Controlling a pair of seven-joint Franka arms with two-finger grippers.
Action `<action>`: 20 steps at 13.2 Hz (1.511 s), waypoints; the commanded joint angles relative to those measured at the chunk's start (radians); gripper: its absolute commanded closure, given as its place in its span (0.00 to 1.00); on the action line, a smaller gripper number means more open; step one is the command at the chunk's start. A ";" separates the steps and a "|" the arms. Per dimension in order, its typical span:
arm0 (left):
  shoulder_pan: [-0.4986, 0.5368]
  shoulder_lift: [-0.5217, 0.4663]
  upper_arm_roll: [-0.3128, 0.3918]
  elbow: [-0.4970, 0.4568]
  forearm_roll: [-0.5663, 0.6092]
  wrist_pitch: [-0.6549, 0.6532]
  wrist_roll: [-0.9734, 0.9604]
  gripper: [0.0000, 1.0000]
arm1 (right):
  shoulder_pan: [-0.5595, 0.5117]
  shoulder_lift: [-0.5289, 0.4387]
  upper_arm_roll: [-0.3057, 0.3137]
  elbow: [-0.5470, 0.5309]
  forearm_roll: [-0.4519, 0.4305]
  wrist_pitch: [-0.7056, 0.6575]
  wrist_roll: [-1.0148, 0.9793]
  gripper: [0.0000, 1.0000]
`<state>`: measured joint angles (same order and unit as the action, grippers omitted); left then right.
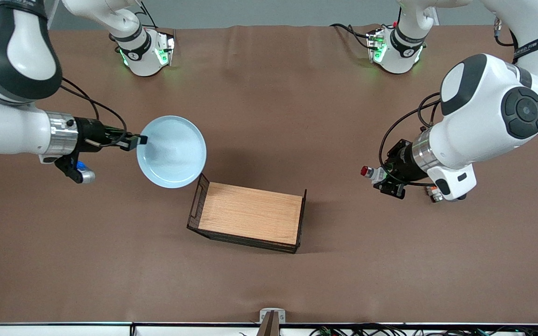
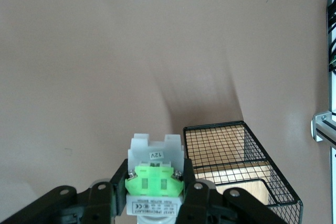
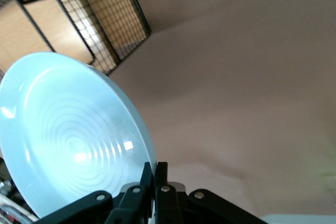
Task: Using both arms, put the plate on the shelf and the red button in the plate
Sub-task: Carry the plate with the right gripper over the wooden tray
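Two tools grip loads aloft: right [image 1: 142,139] the plate [image 1: 175,154], left [image 1: 381,179] the red button [image 1: 371,172], wire basket [image 1: 249,215] between.

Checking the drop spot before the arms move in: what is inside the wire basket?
The basket shows only its bare wooden floor; nothing lies in it. The plate, held by the right gripper, overlaps one corner, hiding a sliver there.

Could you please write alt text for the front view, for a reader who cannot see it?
Two white arms hold their loads above a brown table: the right tool grips the rim of a pale blue plate, and the left tool grips the red button. A wooden-floored wire basket sits on the table between them, nearer the camera.
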<state>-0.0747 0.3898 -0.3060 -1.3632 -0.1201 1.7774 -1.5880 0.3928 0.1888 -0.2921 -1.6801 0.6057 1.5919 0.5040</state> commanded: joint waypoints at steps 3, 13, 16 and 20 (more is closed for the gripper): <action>-0.004 0.009 -0.001 0.021 -0.004 -0.015 0.022 1.00 | 0.121 -0.023 -0.025 -0.041 0.020 0.138 0.144 1.00; -0.005 0.021 -0.001 0.021 -0.001 -0.013 0.022 1.00 | 0.365 0.018 -0.025 -0.087 0.023 0.509 0.364 1.00; -0.007 0.021 -0.001 0.021 -0.003 -0.013 0.019 1.00 | 0.397 0.056 -0.025 -0.087 0.023 0.572 0.364 1.00; -0.005 0.021 -0.001 0.021 -0.003 -0.013 0.020 1.00 | 0.411 0.092 -0.024 -0.084 0.023 0.628 0.361 1.00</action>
<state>-0.0798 0.4022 -0.3061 -1.3632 -0.1201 1.7768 -1.5880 0.7881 0.2693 -0.2995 -1.7679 0.6077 2.1975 0.8595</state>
